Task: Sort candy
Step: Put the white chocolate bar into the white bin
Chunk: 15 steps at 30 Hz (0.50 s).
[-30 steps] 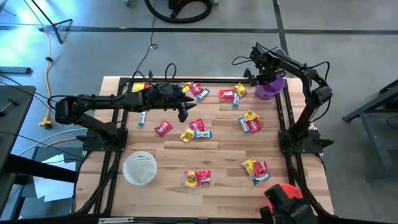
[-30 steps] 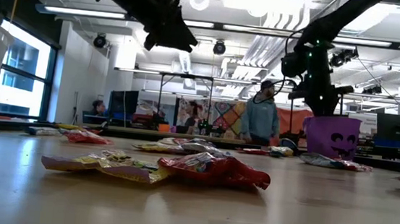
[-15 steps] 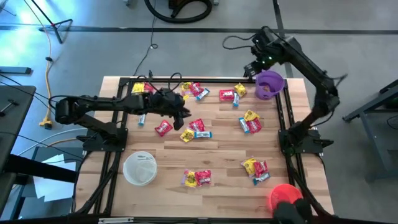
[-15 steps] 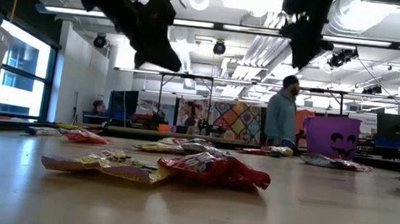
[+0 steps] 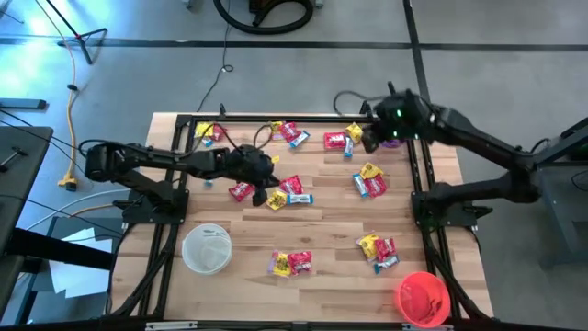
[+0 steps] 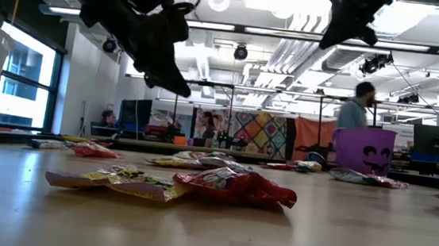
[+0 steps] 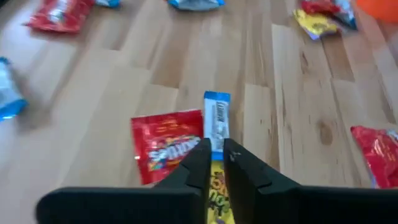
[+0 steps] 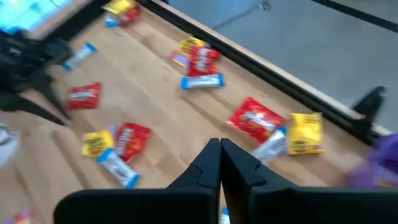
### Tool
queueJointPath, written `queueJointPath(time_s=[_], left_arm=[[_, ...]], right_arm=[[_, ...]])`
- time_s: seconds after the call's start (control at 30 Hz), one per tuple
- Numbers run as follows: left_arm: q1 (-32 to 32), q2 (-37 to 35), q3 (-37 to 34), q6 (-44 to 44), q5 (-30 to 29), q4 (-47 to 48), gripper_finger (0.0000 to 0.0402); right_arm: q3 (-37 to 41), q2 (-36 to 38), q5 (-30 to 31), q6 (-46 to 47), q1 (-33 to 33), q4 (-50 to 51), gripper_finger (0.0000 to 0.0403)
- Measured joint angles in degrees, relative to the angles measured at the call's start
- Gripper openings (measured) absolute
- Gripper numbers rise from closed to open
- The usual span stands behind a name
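Wooden table (image 5: 322, 285): three bowls, scattered candy (image 5: 290, 263); right gripper (image 8: 219, 163) clenched empty, left gripper (image 7: 215, 167) grip unclear.

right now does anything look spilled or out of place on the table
The candy lies scattered in loose clumps across the wooden table, unsorted. The white bowl and red bowl look empty. Nothing looks broken or tipped; the purple bowl stands upright.

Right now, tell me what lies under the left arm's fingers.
A yellow candy sits beneath the nearly closed left fingers, beside a blue-white bar and red packet. Most of the yellow candy is covered.
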State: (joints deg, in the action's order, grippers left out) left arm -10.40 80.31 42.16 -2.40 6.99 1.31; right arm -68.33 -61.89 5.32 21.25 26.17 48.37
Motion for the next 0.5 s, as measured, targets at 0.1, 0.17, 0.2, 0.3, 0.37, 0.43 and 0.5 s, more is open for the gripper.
queueJointPath(time_s=[0.1, 0.17, 0.2, 0.3, 0.37, 0.43, 0.5], left_arm=[[1.4, 3.4, 0.0, -0.4, 0.8, -0.2, 0.0067], [2.2, 5.7, 0.0, -1.4, 1.8, -0.7, 0.0090], [2.7, 6.7, 0.0, -1.8, 1.9, -0.8, 0.0102], [3.9, 9.5, 0.9, -2.0, 1.7, -0.7, 0.0133], [4.6, 11.1, 2.0, -1.6, 1.0, -1.0, 0.0150], [5.0, 12.6, 3.3, -0.7, -0.7, -1.2, 0.0163], [5.4, 14.5, 4.7, -0.2, -3.0, -1.5, 0.0172]], right_arm=[[3.6, 3.1, 3.2, 3.4, -4.5, -2.3, 0.0004], [4.9, 4.3, 5.0, 4.6, -6.7, -3.1, 0.0002], [5.3, 4.7, 5.6, 4.8, -7.7, -3.2, 0.0001], [5.5, 4.9, 6.5, 5.3, -9.4, -3.3, 0.0001], [5.5, 4.9, 6.5, 5.3, -10.0, -3.9, 0.0001], [5.5, 4.9, 6.6, 5.3, -10.2, -5.0, 0.0001], [5.5, 4.9, 6.6, 5.3, -10.2, -6.0, 0.0001]])
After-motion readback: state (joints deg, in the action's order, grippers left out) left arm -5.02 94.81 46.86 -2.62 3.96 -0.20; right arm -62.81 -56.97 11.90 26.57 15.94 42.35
